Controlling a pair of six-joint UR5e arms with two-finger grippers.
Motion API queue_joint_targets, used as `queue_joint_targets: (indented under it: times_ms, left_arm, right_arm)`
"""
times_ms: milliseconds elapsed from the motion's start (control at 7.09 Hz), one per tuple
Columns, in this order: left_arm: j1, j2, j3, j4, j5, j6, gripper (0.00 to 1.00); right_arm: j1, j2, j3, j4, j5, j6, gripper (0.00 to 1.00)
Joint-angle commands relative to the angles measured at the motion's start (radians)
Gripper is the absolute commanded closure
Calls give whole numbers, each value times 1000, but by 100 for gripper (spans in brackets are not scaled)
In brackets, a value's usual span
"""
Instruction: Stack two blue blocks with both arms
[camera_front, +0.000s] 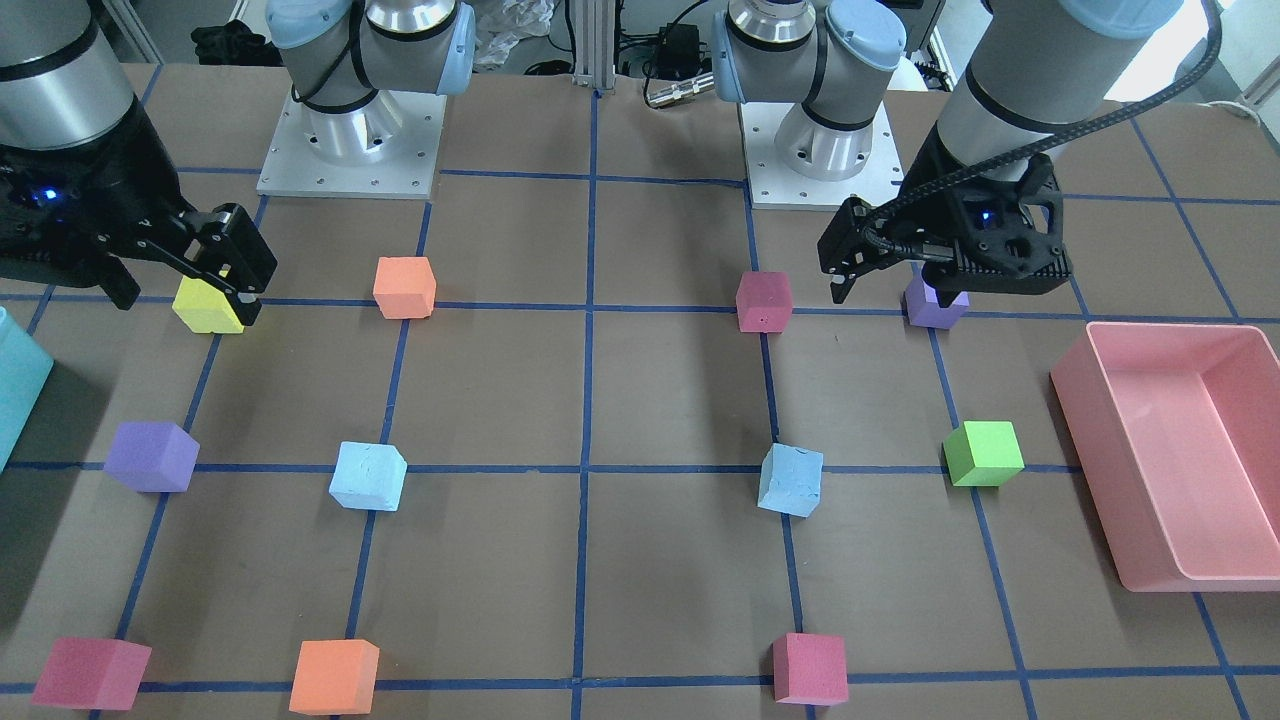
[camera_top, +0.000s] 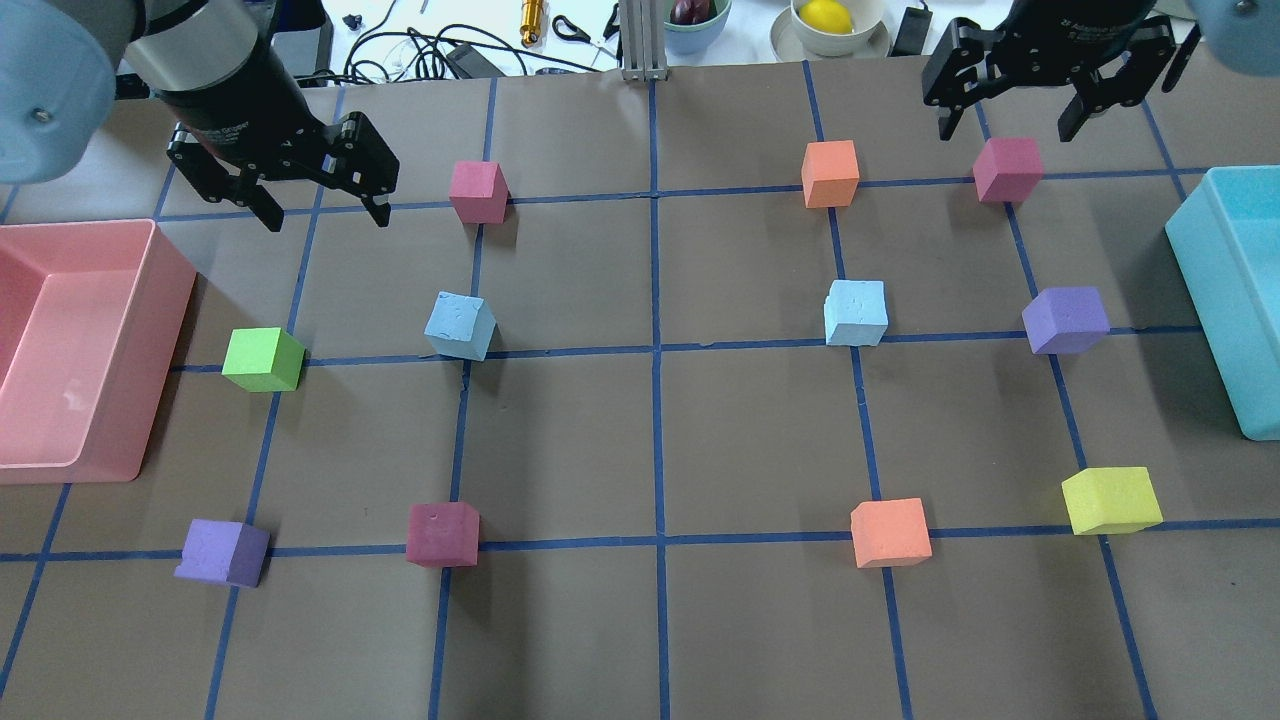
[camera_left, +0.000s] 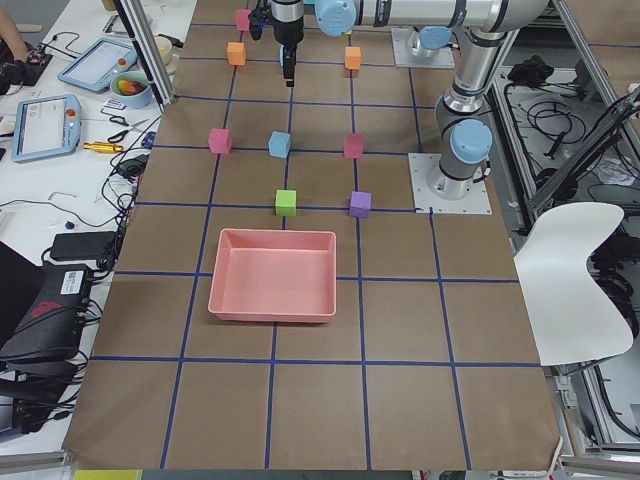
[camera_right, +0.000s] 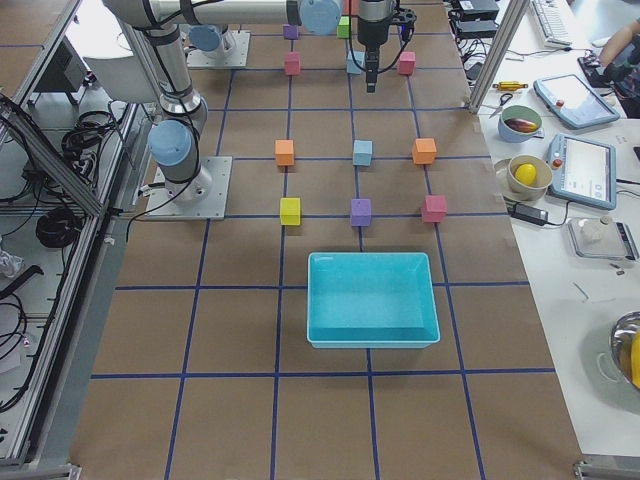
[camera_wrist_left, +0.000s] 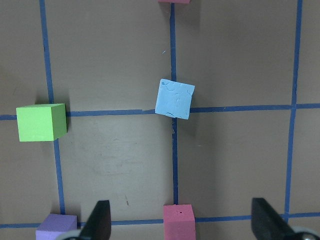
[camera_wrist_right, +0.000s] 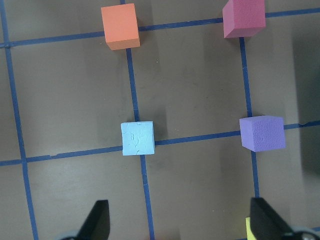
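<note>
- Two claws, the left gripper and the right gripper, hang spread wide and empty, well apart from both blocks.
- Bring your left gripper squarely over the skewed blue block, and turn the wrist to match its faces.
- The other blue block sits at a grid line. Both are pale, pitted foam cubes.

The left pincer and the right pincer hang empty above the bench, jaws spread wide
</note>
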Motion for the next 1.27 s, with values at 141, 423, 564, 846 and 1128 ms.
queue_joint_targets:
  times_ms: [141, 423, 564, 846, 1128]
  left_arm:
    - [0, 1, -1, 2, -2, 0, 0]
    - [0, 1, -2, 0, -2, 0, 0]
    - [0, 1, -4, 0, -2, 0, 0]
    - [-2, -1, -1, 0, -2, 3, 0]
    - [-5, -15, -1, 3, -2, 3, 0]
  right_arm:
    - [8, 12, -3, -9, 0, 5, 0]
    - [7, 48, 6, -12, 15, 11, 0]
    - [8, 91, 17, -15, 16, 28, 0]
    - [11, 186, 146, -32, 16, 32, 0]
    - [28, 249, 310, -371, 13, 41, 0]
